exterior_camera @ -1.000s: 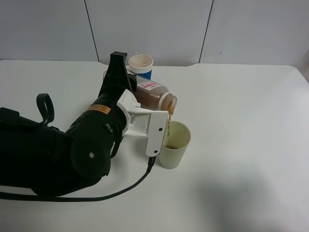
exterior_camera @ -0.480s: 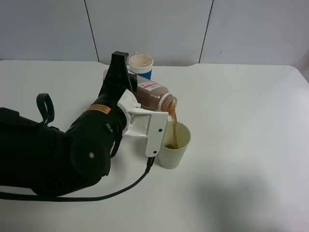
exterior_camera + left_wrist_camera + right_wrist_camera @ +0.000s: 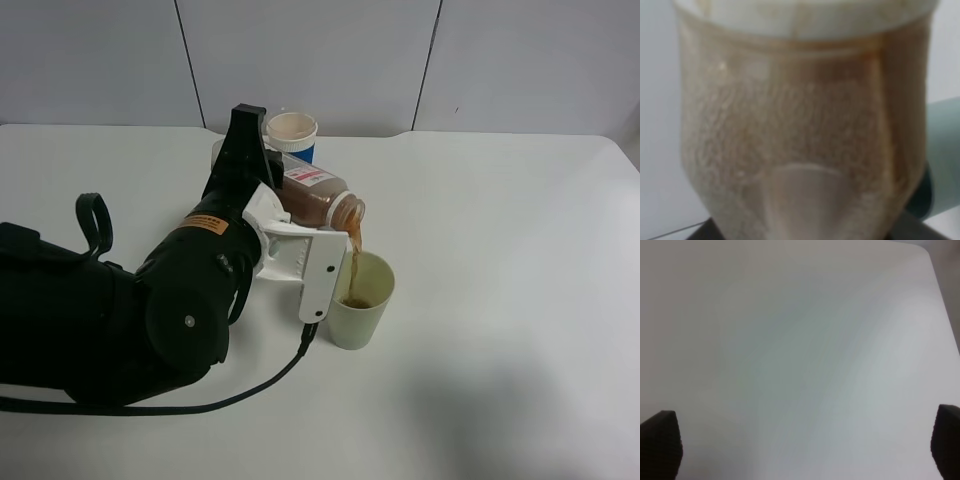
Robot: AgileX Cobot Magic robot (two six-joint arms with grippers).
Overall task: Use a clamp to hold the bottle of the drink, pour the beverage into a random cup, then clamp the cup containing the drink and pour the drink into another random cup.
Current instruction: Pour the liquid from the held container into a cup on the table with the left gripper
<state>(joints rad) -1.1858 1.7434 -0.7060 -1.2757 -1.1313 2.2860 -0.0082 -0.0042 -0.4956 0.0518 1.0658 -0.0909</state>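
White table runs wide right of tumbler; left jaws clamp tilted bottle; right jaws spread.

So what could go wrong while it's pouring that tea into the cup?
The tea stream drops close to the rim of the cup, so a small wobble of the bottle might spill onto the table. The arm's white bracket hangs right beside the cup and could tip it.

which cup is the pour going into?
The pale yellow-green tumbler, directly under the mouth of the tilted bottle, with the brown stream landing inside. The blue-sleeved paper cup stands behind the bottle, away from the stream.
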